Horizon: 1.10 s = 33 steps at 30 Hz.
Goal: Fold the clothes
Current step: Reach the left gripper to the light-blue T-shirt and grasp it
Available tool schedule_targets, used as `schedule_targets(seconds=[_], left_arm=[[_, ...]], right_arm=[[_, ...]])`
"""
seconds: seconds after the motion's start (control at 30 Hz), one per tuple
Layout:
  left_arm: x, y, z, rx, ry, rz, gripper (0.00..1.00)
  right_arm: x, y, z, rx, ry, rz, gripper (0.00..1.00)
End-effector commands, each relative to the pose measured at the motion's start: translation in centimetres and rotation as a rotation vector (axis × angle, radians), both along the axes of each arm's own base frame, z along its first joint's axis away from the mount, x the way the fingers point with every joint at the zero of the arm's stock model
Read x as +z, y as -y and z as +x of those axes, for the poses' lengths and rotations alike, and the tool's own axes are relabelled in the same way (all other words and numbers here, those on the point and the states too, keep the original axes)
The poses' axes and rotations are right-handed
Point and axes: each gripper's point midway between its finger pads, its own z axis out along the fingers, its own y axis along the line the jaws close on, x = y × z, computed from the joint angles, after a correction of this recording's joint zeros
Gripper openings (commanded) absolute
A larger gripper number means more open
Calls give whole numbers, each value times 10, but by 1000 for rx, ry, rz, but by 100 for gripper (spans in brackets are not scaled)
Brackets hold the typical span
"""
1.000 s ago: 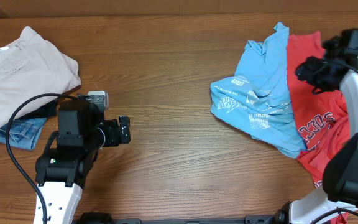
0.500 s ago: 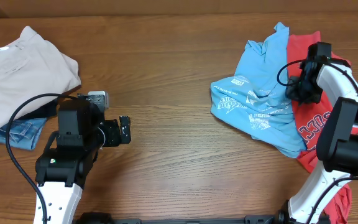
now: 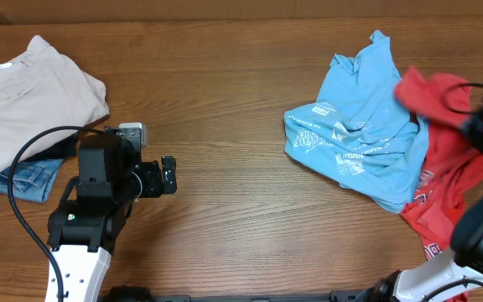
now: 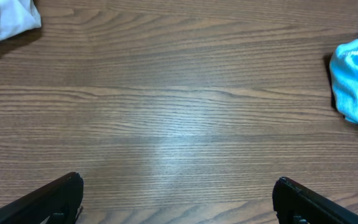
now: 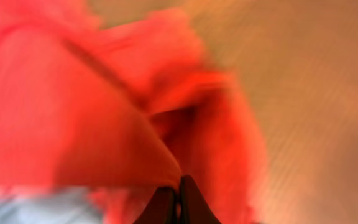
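About midway between the near and far edges of the table (image 3: 225,101), on its left side, the left gripper (image 4: 179,190) has its 2 fingers spread wide with nothing between them. It points to the right across bare wood. On the right side, the right gripper (image 5: 179,193) has its 2 fingers pressed together, and they are pinching a bit of the red T-shirt (image 3: 443,176). The picture there is blurry, so I cannot tell which part of the shirt it is, but a red flap is held up above the table. The rest of the red T-shirt lies crumpled by the right edge, running from the near side toward the far side. The blue T-shirt (image 3: 350,143) lies bunched up just to the left of it, touching it, with its long side going from near to far too. The red flap hangs over the blue shirt's right side. The right arm is much nearer to both shirts, and the left gripper is well apart from them. I think the red shirt must come free of the blue one first. By the far left corner sit folded beige clothes (image 3: 32,96) on top of jeans (image 3: 23,180).
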Motion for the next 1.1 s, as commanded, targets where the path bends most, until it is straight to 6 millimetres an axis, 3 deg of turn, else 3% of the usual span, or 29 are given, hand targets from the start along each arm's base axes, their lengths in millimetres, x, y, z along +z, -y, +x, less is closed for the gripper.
schedule_targets(seconds=[0.0, 0.07, 0.17, 0.23, 0.37, 0.43, 0.53, 0.6, 0.73, 0.8, 0.9, 1.0, 1.07], left_arm=[[11, 4, 4, -8, 25, -14, 100], [11, 4, 4, -8, 26, -14, 100], [14, 10, 5, -31, 37, -39, 100], [15, 14, 6, -48, 43, -59, 100], [20, 25, 9, -94, 64, -103, 100], [20, 39, 15, -143, 72, -122, 100], [11, 64, 21, -218, 55, -125, 100], [-13, 113, 29, -346, 13, -132, 100], [-35, 165, 44, -409, 3, -188, 100], [-44, 207, 53, -472, 35, -264, 100], [-65, 250, 62, -499, 45, -339, 100], [-100, 278, 67, -460, -22, -406, 100], [-113, 296, 69, -482, -53, -451, 100]], right_arm=[[6, 34, -35, -276, 77, 10, 8], [-1, 33, -30, -253, 168, 148, 12], [7, -1, 20, 45, 374, 378, 36], [21, -24, 43, 198, 450, 448, 42], [52, -57, 64, 351, 520, 486, 43], [78, -82, 69, 445, 543, 464, 43], [103, -111, 69, 531, 557, 444, 46], [127, -155, 60, 635, 536, 426, 47], [136, -183, 50, 691, 499, 416, 48], [138, -195, 43, 711, 477, 423, 48], [136, -198, 38, 708, 460, 433, 48], [135, -199, 35, 704, 450, 443, 48], [135, -199, 35, 705, 450, 442, 47]])
